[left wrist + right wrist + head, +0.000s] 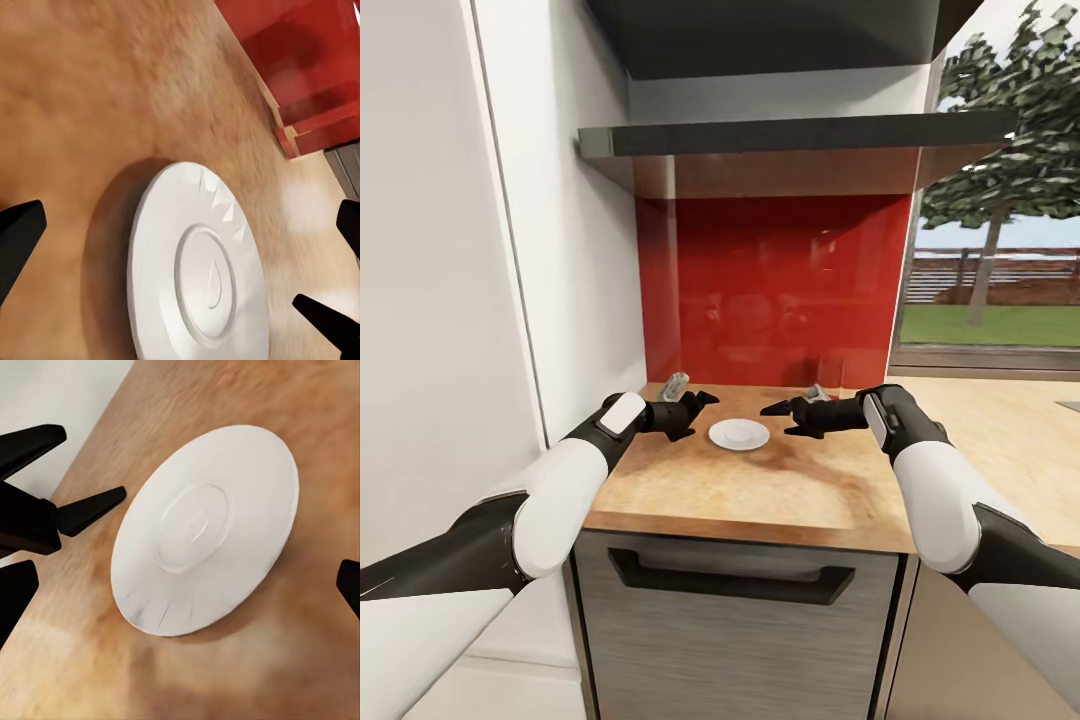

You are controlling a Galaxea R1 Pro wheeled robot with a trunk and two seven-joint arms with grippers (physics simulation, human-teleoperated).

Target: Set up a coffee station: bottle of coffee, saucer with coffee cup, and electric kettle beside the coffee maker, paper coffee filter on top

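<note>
A small white saucer [738, 434] lies flat on the wood-grain kitchen countertop [760, 495], near the red back wall. My left gripper [700, 390] hovers just left of it, open, nothing between its fingers. My right gripper [788, 400] hovers just right of it, also open and empty. Up close, the saucer [202, 277] sits ahead of the left gripper [184, 232], and the saucer [202, 529] lies ahead of the right gripper [182, 589]. The dark kitchen shelf [790, 135] runs overhead. The coffee maker, bottle of coffee, paper coffee filter, coffee cup and electric kettle are out of view.
A glossy red backsplash [780, 290] closes the back of the counter. A white tall panel [560, 250] stands at the left. The worktop continues right under a window [1000, 250]. A grey drawer front with a dark handle [730, 578] is below the front edge.
</note>
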